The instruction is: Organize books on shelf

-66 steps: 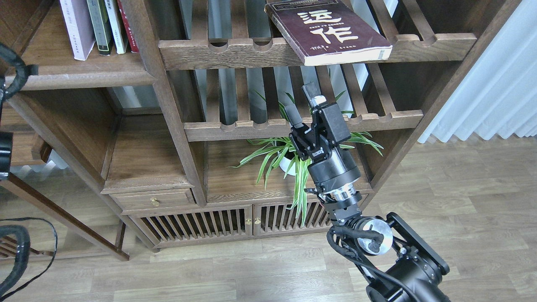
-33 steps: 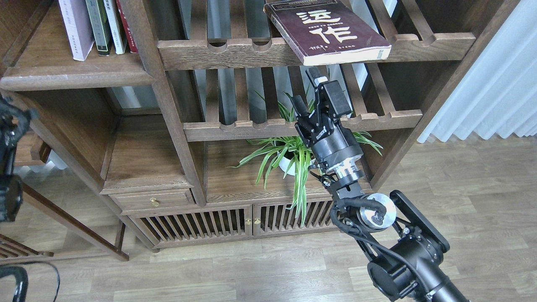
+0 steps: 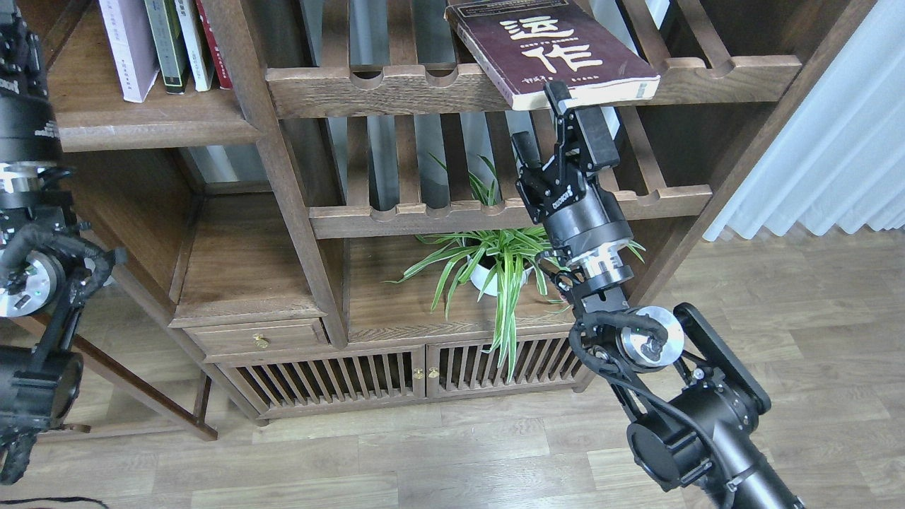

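A thick dark maroon book (image 3: 558, 53) with cream Chinese characters lies flat on the top slatted rack, its corner overhanging the front rail. My right gripper (image 3: 541, 121) is open just below that overhanging edge, with one fingertip (image 3: 557, 93) at the book's pale page edge. A pale lavender-white book (image 3: 127, 49) and a black-grey book (image 3: 166, 46) stand upright on the solid dark-brown shelf (image 3: 148, 116) at the upper left, beside a white and a red book. My left gripper (image 3: 15, 42) is at the top left edge in front of that shelf, and its fingers are cut off.
Two slatted racks with scalloped rails (image 3: 438, 208) cross the middle of the bookcase. A potted spider plant (image 3: 488, 265) stands below them behind my right arm. A drawer (image 3: 258, 339) and slatted cabinet doors (image 3: 396, 375) are lower down. White curtains (image 3: 834, 141) hang at the right.
My right gripper has risen up and to the right, from in front of the lower rack to the maroon book's front edge. My left arm has lowered into view at the left.
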Motion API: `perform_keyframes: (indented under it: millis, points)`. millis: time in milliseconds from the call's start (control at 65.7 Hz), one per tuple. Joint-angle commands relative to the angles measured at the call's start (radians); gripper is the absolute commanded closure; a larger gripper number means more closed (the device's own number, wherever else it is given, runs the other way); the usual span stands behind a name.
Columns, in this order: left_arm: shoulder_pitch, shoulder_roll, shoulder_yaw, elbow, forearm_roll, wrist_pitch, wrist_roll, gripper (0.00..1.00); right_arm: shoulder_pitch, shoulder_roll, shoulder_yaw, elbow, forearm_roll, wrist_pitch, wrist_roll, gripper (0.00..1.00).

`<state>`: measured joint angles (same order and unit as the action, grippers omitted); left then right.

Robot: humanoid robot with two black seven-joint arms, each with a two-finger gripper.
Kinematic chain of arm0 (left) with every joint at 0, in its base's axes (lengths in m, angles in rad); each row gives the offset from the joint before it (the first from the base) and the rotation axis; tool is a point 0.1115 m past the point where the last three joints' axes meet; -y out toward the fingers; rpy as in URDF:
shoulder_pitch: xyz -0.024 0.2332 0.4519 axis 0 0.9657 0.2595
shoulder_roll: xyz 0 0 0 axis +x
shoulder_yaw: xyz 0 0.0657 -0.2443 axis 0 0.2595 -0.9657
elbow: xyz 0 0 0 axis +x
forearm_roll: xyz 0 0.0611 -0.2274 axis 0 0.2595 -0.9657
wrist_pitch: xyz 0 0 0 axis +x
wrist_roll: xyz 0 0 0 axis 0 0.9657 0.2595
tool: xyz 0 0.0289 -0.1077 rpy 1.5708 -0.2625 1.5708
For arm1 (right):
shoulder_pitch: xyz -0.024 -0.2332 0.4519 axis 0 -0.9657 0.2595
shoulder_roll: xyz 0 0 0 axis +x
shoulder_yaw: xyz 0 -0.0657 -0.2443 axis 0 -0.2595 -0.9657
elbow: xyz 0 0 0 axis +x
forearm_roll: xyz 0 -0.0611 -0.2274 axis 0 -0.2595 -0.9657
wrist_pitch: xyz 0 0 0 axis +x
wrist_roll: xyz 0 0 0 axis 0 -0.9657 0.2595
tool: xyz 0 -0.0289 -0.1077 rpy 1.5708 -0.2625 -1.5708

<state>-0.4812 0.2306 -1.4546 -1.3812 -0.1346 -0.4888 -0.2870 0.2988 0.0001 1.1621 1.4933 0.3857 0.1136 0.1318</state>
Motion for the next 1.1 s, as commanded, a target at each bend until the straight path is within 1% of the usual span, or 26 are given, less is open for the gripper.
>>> perform_keyframes:
  millis: [0, 61, 122, 198, 350, 441, 608, 806, 913, 989, 1004, 1080]
  points:
    - [0.007, 0.003, 0.034, -0.001, 0.001, 0.0, 0.005, 0.05, 0.019, 0.0, 0.014, -0.005, -0.001, -0.077, 0.0, 0.03]
    - [0.012, 0.003, 0.059, -0.001, 0.001, 0.0, 0.006, 0.05, 0.019, 0.0, 0.018, -0.005, 0.001, -0.12, 0.0, 0.03]
    - [0.012, 0.004, 0.083, -0.001, 0.003, 0.0, 0.017, 0.05, 0.019, 0.0, 0.037, -0.005, 0.002, -0.14, -0.001, 0.03]
    - [0.013, -0.001, 0.103, -0.001, 0.003, 0.0, 0.028, 0.05, 0.02, 0.0, 0.054, -0.005, 0.002, -0.143, -0.001, 0.03]
    - [0.018, -0.004, 0.122, -0.001, 0.003, 0.0, 0.028, 0.05, 0.045, 0.0, 0.097, -0.005, 0.004, -0.144, -0.003, 0.03]
    - [0.029, -0.004, 0.125, -0.001, 0.003, 0.0, 0.029, 0.05, 0.056, 0.0, 0.103, -0.005, 0.004, -0.155, -0.003, 0.05]
    - [0.052, -0.002, 0.126, -0.001, 0.003, 0.0, 0.029, 0.05, 0.082, 0.0, 0.107, -0.005, 0.005, -0.175, -0.003, 0.05]
    - [0.09, 0.001, 0.126, -0.001, 0.007, 0.0, 0.031, 0.04, 0.097, 0.0, 0.107, -0.005, 0.005, -0.223, -0.006, 0.1]
    - [0.101, 0.004, 0.126, -0.001, 0.009, 0.0, 0.037, 0.04, 0.109, 0.0, 0.107, -0.005, 0.007, -0.246, -0.006, 0.17]
    - [0.102, 0.006, 0.126, -0.001, 0.009, 0.0, 0.04, 0.04, 0.125, 0.0, 0.107, -0.007, 0.013, -0.249, -0.006, 0.2]
    - [0.108, 0.006, 0.126, -0.001, 0.009, 0.0, 0.04, 0.04, 0.14, 0.0, 0.107, -0.011, 0.022, -0.255, -0.009, 0.24]
    - [0.112, 0.006, 0.126, -0.001, 0.009, 0.0, 0.04, 0.04, 0.148, 0.0, 0.108, -0.019, 0.024, -0.281, -0.009, 0.25]
